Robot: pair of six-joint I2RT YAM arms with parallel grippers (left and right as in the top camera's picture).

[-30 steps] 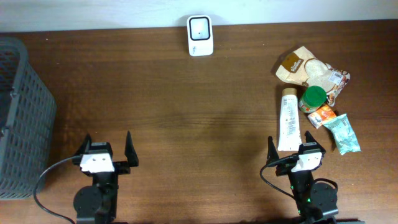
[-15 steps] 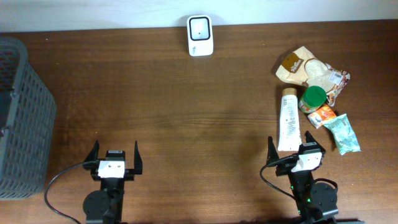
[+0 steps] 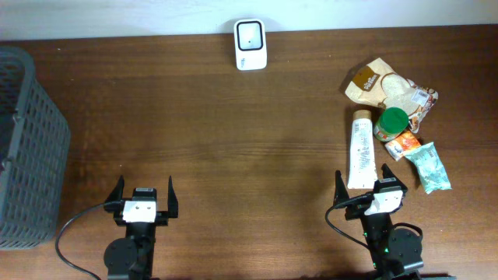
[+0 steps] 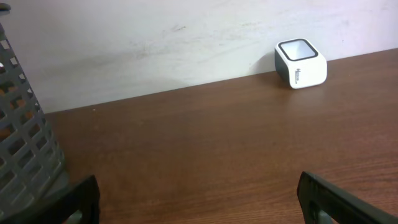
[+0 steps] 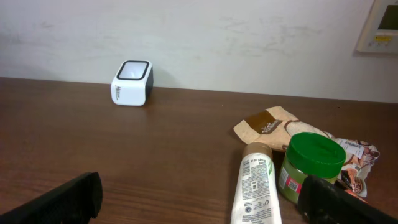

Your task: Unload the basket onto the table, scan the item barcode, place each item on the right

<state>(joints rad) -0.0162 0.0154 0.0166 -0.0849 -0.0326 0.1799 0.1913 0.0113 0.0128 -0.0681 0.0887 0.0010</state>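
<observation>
Your left arm (image 3: 128, 253) sits folded back at the near edge, on its own side. Your left end effector (image 3: 145, 190) points straight ahead toward the far wall. Its jaws stand spread wide, and in the left wrist view the two dark fingertips (image 4: 78, 200) show only at the bottom corners, with nothing held between them. Your right arm (image 3: 393, 247) is folded in the same low pose on the other side. Your right end effector (image 3: 364, 185) also faces forward, turned very slightly. Its jaws are equally wide, the fingers (image 5: 65, 200) low in the right wrist view, gripping nothing.
</observation>
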